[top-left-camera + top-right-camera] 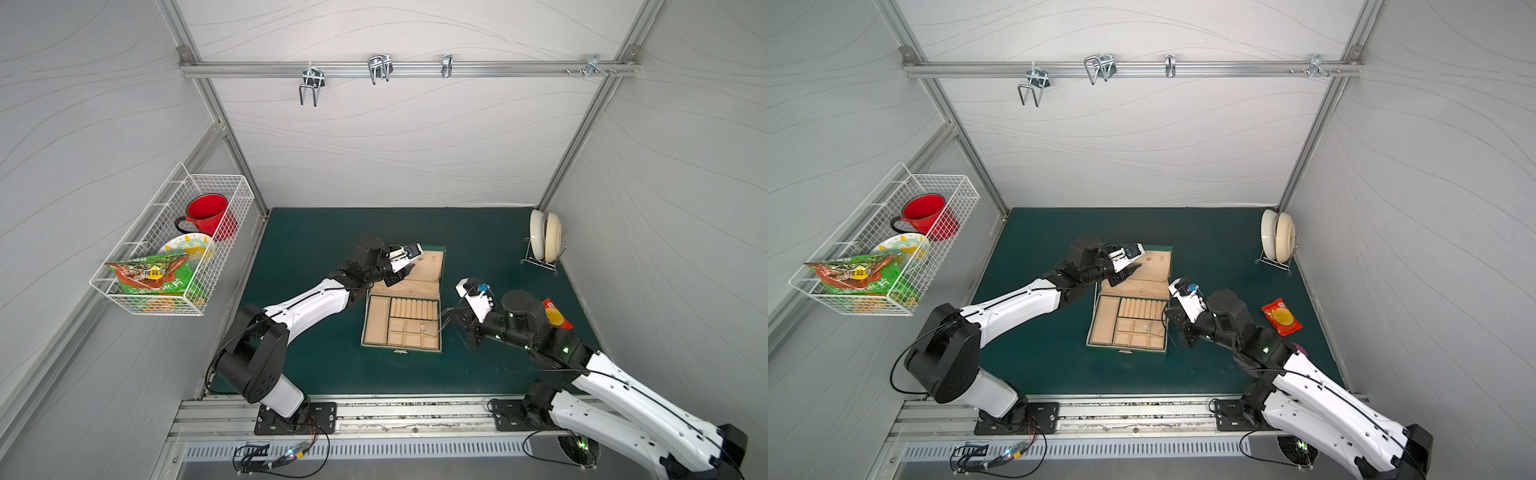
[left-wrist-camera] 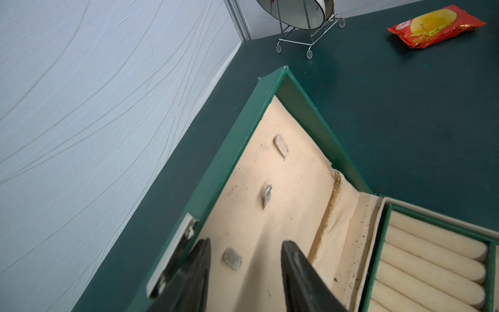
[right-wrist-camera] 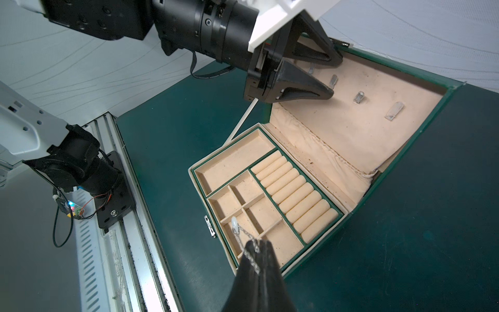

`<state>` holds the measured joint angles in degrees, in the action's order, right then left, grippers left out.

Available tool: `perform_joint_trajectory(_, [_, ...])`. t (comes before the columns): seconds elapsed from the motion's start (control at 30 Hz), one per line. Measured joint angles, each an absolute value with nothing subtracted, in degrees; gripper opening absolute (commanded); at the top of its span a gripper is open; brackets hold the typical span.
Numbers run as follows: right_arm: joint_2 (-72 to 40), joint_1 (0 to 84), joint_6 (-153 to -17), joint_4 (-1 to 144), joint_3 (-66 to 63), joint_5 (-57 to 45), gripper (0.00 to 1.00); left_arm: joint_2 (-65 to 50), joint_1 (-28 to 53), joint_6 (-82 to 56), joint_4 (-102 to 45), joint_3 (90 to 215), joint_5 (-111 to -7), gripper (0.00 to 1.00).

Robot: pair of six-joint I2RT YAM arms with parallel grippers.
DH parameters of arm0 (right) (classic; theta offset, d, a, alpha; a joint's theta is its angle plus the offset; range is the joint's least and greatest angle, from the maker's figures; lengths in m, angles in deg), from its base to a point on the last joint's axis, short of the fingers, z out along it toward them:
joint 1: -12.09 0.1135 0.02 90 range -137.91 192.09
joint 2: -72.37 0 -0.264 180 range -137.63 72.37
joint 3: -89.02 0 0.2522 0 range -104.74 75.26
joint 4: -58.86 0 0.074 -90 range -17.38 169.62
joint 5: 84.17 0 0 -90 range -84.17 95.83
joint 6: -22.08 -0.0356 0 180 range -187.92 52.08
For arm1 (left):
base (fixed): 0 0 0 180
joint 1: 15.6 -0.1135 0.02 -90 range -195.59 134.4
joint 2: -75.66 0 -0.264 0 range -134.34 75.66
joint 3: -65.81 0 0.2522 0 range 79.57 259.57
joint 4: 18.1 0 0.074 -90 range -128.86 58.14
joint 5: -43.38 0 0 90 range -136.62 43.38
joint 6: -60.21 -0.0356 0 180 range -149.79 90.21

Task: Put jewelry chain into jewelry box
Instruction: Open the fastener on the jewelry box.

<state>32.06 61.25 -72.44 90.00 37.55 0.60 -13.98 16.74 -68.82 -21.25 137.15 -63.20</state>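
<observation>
The dark green jewelry box (image 1: 376, 318) (image 1: 1106, 318) lies open mid-table, beige compartments (image 3: 235, 162) showing and its lid (image 2: 297, 189) leaned back. My right gripper (image 3: 258, 241) (image 1: 446, 312) is shut on the thin silver jewelry chain (image 3: 243, 235), just above the small front compartments. The chain's pendant end (image 3: 234, 224) hangs into one of them. My left gripper (image 2: 245, 241) (image 3: 336, 77) stands open over the lid's lining near its clasp edge, with nothing between its fingers. Whether its tips touch the lining I cannot tell.
A wire basket (image 1: 166, 249) on the left wall holds a red mug, a plate and a snack bag. A rack of plates (image 1: 544, 241) stands at the back right. A red snack packet (image 1: 1281, 316) lies right of my right arm. Metal hooks (image 1: 378, 68) hang on the back rail.
</observation>
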Motion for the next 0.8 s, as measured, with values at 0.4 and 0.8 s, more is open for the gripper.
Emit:
perform_joint_trajectory(0.4, [33.70,61.25,-72.63,89.85,38.07,0.34,0.02,-15.47,16.63,-70.74,-22.56,138.94,-63.22,0.00])
perform_joint_trajectory(0.8, [33.30,61.25,-72.63,89.70,38.09,0.18,0.01,-11.47,16.74,-70.31,-16.53,130.64,-63.33,0.00])
